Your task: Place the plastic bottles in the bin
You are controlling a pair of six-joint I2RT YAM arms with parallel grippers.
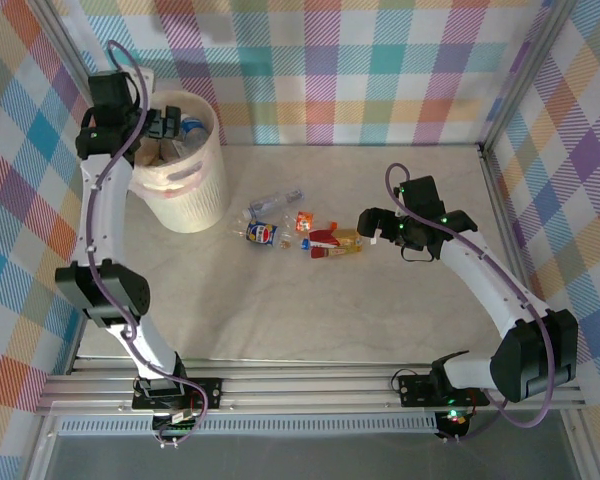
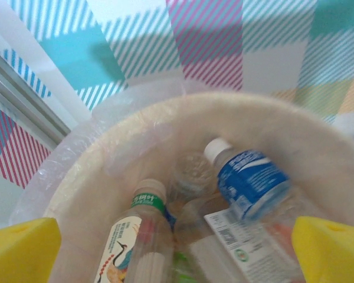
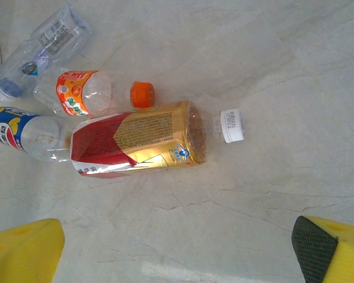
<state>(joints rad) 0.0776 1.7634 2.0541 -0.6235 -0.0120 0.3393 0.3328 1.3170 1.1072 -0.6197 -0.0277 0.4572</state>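
Whitish plastic bin in top view, far left on your table; left gripper over it, right gripper beside loose bottles | left wrist: left fingers spread, empty; blue-labelled bottle lies inside bin | right wrist: right fingers spread above red-gold bottle, orange-labelled bottle just beside it.

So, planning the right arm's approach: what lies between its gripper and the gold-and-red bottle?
Nothing: in the right wrist view, bare table runs from the open right gripper to the gold-and-red bottle.
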